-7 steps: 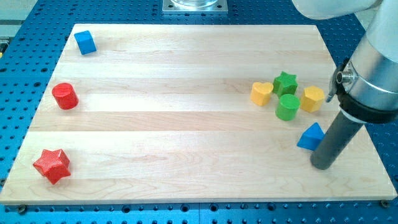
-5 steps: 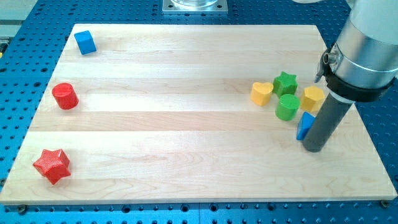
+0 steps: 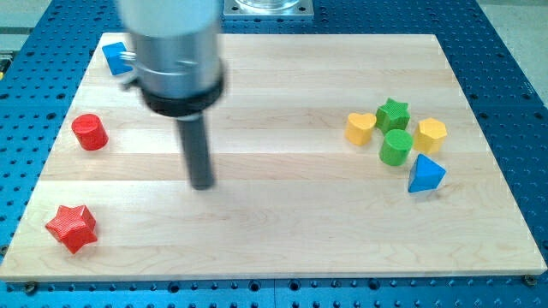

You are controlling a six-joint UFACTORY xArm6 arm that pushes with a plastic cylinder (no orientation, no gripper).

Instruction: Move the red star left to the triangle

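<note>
The red star point(image 3: 70, 228) lies near the board's bottom left corner. The blue triangle point(image 3: 425, 174) lies at the view's right, just below the green cylinder point(image 3: 396, 146). My tip point(image 3: 202, 185) sweeps just over the board left of centre, well to the right of and above the red star and far left of the triangle. It touches no block.
A red cylinder point(image 3: 89, 132) sits at the left edge and a blue cube point(image 3: 116, 57) at the top left, partly behind the arm. A yellow heart point(image 3: 360, 127), a green star point(image 3: 393, 112) and a yellow block point(image 3: 431, 134) cluster above the triangle.
My tip has swept from beside the blue triangle at the right across to the board's left of centre. The triangle now shows whole. It has moved a little up the board, towards the green cylinder.
</note>
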